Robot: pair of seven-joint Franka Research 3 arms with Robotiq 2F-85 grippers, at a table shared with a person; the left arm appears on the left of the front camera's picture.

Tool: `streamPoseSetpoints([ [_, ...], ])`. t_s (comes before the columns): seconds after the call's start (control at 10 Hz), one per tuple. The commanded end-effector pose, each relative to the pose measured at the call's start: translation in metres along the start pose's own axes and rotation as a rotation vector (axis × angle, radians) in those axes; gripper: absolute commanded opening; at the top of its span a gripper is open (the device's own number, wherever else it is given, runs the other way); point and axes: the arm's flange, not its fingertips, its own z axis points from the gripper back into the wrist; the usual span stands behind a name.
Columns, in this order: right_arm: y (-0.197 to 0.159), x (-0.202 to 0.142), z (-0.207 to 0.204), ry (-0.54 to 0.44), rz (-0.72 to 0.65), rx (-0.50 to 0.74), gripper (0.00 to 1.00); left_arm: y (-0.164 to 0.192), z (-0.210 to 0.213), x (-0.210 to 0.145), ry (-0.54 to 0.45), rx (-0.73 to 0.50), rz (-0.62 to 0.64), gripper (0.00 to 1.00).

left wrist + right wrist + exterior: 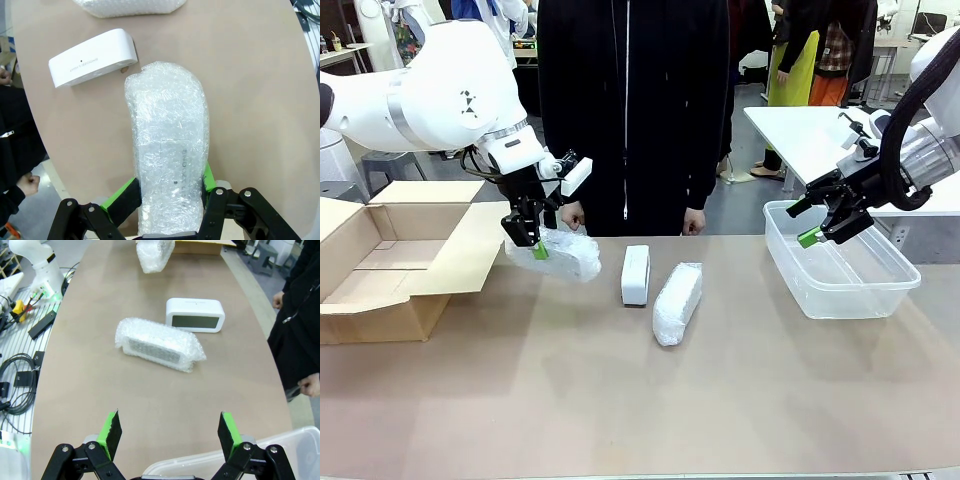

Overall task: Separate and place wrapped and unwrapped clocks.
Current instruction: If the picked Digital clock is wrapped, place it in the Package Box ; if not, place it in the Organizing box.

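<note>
1. Bubble-wrapped clock (565, 256) is clamped between the left gripper (534, 246) pads.
2. Second wrapped clock (677, 302) and bare clock (636, 274) are laid mid-table, well apart from both grippers.
3. Right gripper (817, 233) is held wide open, empty, over the clear bin (860, 303).

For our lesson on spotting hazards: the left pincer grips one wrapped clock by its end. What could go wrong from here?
The left pincer holds the wrapped clock by one end only, so the bubbly wrap might slip or sag out. The cardboard box has an open flap lying towards it that could snag the bundle. The bare clock stands close beside the second wrapped clock; reaching for one may knock the other.
</note>
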Motion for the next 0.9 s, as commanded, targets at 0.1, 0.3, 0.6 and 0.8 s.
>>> streamPoseSetpoints([
  [0.1, -0.002, -0.001, -0.002, -0.03, 0.003, -0.005, 1.0, -0.008, 0.02, -0.015, 0.008, 0.07, 0.26, 0.58],
  [0.3, -0.002, -0.001, -0.002, -0.03, 0.003, -0.005, 1.0, -0.022, 0.029, -0.033, -0.022, 0.094, 0.418, 0.58],
  [0.6, -0.002, -0.001, -0.002, -0.03, 0.003, -0.005, 1.0, -0.041, 0.041, -0.065, -0.049, 0.119, 0.643, 0.58],
  [0.8, -0.002, -0.001, -0.002, -0.03, 0.003, -0.005, 1.0, -0.056, 0.054, -0.097, -0.085, 0.182, 0.804, 0.58],
])
